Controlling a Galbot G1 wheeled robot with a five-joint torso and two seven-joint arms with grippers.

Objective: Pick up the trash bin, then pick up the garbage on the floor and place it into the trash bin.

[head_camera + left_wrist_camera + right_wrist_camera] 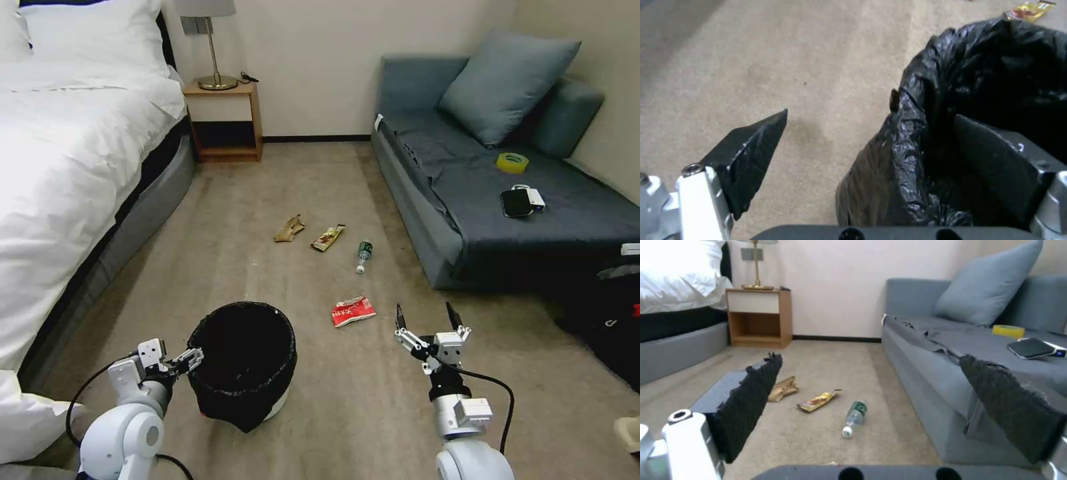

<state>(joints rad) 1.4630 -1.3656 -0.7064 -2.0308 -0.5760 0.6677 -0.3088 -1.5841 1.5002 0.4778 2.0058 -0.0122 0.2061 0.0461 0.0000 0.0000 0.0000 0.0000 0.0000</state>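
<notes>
The left gripper [871, 146] stands open astride the trash bin [243, 363] rim – light, but its bag is slippery, so grasp the stiff rim. The right gripper [429, 317] waits open.

You're looking at a trash bin [277, 405] of smooth white plastic, lined with a crinkly, glossy black plastic bag [925, 140] draped over the rim. The carpet [320, 193] is matt beige, short rough pile. Left gripper [190, 357] has silvery metal links and matt black pads [751, 156]; right gripper [428, 316] has the same metal, with rough, frayed-looking black pads [751, 400]. Litter: a shiny red-and-white wrapper [353, 311], a clear plastic bottle [363, 256] with green label, a glossy brown-gold foil wrapper [328, 237], and a crumpled tan, papery scrap [289, 229]. The sofa [427, 220] is matt grey-blue cloth; the nightstand [224, 120] is smooth wood; the bedding [73, 153] is white cloth.
</notes>
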